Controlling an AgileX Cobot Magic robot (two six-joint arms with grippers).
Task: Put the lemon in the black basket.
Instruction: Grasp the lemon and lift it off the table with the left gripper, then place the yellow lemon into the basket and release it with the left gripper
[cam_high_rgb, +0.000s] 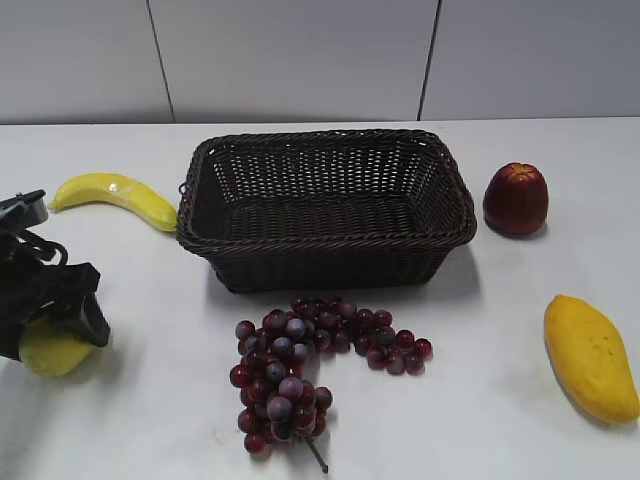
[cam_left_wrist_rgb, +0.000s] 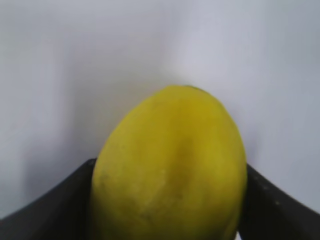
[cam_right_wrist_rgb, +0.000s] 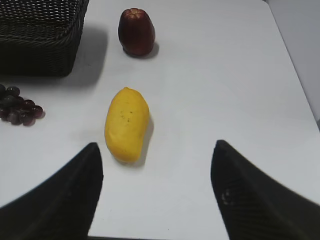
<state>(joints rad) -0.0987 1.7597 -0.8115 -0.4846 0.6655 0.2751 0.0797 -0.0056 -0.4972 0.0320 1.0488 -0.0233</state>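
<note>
So left gripper (cam_high_rgb: 62, 325) clamped on lemon (cam_left_wrist_rgb: 170, 170) near front-left bench edge, black basket (cam_high_rgb: 325, 262) mid-bench; right gripper (cam_right_wrist_rgb: 157, 195) fingers spread wide

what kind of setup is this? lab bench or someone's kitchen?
Probably a lab or test bench, not a kitchen: a bare white table against plain white wall panels, with fruit laid out around a black basket. The left end effector is around the lemon.

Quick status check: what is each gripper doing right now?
Left gripper: closed on the lemon, low at the table.
Right gripper: open, holding nothing, raised, short of the mango.
</note>
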